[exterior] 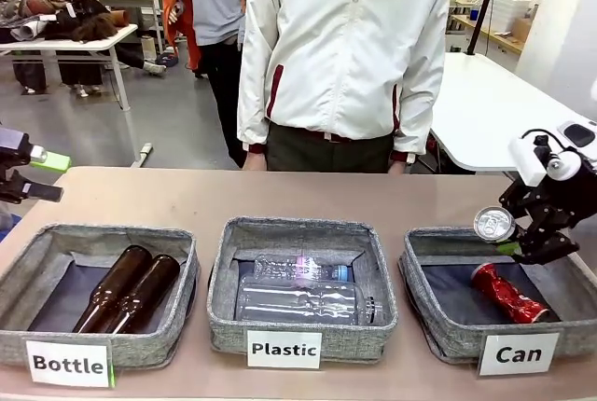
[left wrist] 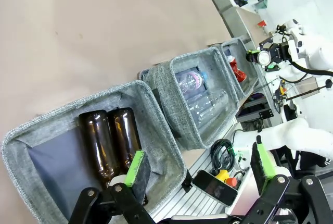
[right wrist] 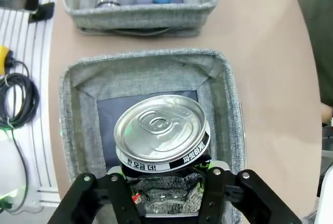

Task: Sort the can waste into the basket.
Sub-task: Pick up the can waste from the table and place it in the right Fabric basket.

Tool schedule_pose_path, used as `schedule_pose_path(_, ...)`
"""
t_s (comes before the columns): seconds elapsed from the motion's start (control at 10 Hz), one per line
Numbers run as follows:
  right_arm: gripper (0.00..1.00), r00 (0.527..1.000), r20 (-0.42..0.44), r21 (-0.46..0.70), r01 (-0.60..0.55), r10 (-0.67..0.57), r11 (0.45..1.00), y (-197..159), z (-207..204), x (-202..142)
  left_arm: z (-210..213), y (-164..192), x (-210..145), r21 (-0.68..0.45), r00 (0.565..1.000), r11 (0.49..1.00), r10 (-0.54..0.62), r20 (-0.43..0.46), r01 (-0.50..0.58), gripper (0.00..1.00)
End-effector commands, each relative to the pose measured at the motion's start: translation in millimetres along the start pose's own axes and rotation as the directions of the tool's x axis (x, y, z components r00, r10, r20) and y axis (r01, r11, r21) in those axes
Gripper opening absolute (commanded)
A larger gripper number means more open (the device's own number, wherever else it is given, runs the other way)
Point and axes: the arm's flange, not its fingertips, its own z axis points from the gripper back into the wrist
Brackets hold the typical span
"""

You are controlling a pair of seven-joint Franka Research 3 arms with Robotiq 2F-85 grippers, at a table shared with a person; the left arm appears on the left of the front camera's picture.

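A black can (exterior: pixel 492 224) with a silver top hangs tilted over the grey basket (exterior: pixel 438 326) labelled "Can". My right gripper (exterior: pixel 511 238) is shut on its body. In the right wrist view the can (right wrist: pixel 161 130) sits between the fingers of my right gripper (right wrist: pixel 169 179), above the basket's dark blue lining (right wrist: pixel 78 114). A crushed red can (exterior: pixel 508 294) lies inside the basket. My left gripper (exterior: pixel 33 172) hovers at the table's far left, open and empty. In its own view the left gripper (left wrist: pixel 200 164) hangs over the brown bottles.
The middle tray (exterior: pixel 224 317) labelled "Plastic" holds clear bottles (exterior: pixel 303 298). The left tray (exterior: pixel 19 326) labelled "Bottle" holds two brown glass bottles (exterior: pixel 126 289). A person in a white jacket (exterior: pixel 345 56) stands at the far edge. Bare tabletop lies behind the trays.
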Motion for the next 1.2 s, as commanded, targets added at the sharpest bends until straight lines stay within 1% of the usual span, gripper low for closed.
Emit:
schedule_pose_path(0.0,1.00,0.999,-0.032,0.018,0.017,-0.016,1.000,20,-6,-1,2,-2,-2,0.000,1.000,1.000,0.010,-0.012,-0.010,1.00)
schedule_pose_path(0.4,1.00,0.999,-0.038,0.038,0.011,-0.010,0.999,22,-7,-4,2,-2,-2,0.000,1.000,1.000,0.010,-0.012,-0.010,1.00)
schedule_pose_path(0.6,1.00,1.000,-0.021,0.041,0.021,-0.021,0.999,21,-9,-1,2,-2,-2,0.000,1.000,1.000,0.010,-0.012,-0.010,1.00)
schedule_pose_path(0.7,1.00,0.999,-0.002,0.044,0.047,-0.047,0.998,19,-9,1,2,-2,-2,0.000,1.000,1.000,0.010,-0.012,-0.010,1.00)
schedule_pose_path(0.8,1.00,0.983,0.072,0.007,0.169,-0.169,0.986,19,-7,8,2,-2,-2,0.000,1.000,1.000,0.010,-0.012,-0.010,1.00)
schedule_pose_path(0.9,1.00,0.925,0.252,-0.001,0.295,-0.285,0.956,19,-2,16,2,-2,-2,0.000,1.000,1.000,0.010,-0.012,-0.010,1.00)
schedule_pose_path(1.0,1.00,0.739,0.438,0.099,0.526,-0.512,0.845,16,5,27,2,-2,-2,0.000,1.000,1.000,0.010,-0.012,-0.010,1.00)
schedule_pose_path(1.1,1.00,0.659,0.477,0.172,0.579,-0.582,0.797,14,7,29,2,-2,-2,0.000,1.000,1.000,0.010,-0.012,-0.010,1.00)
